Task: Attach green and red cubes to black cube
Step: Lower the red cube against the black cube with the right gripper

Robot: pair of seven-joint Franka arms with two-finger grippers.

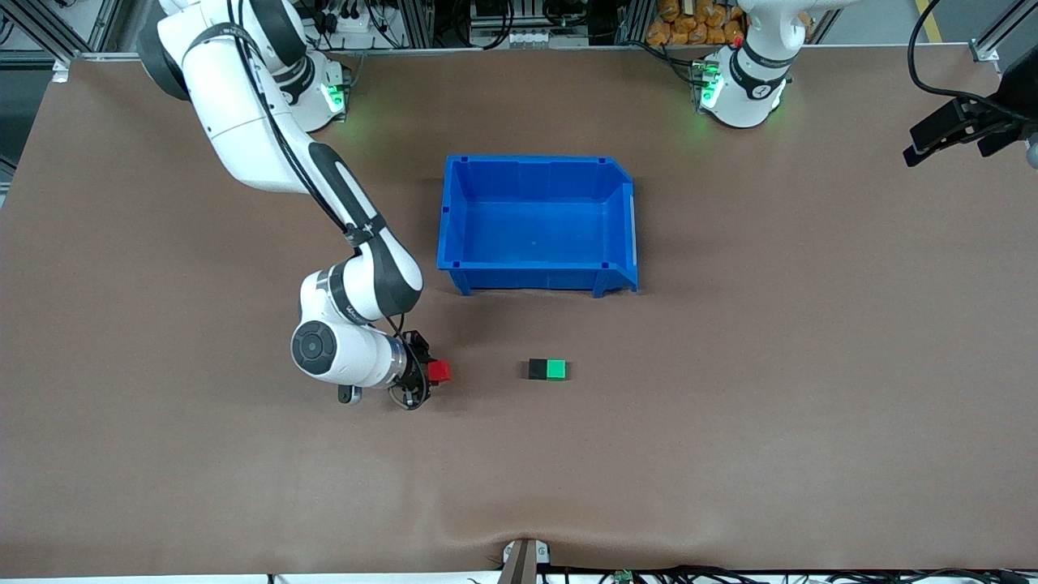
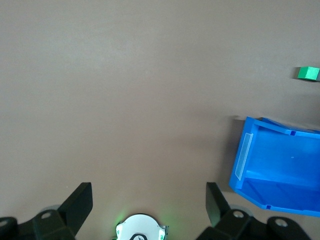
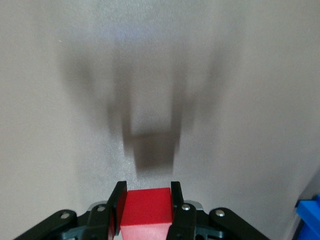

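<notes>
Right gripper, lower left of frame, grips red cube; bring it level w/ black cube, flush opposite green cube. Left gripper open, waits.

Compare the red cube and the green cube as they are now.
The red cube is clamped in the right end effector above the table; the green cube rests on the table. The green cube touches the black cube; the red cube touches no cube. Both look equal in size.
</notes>
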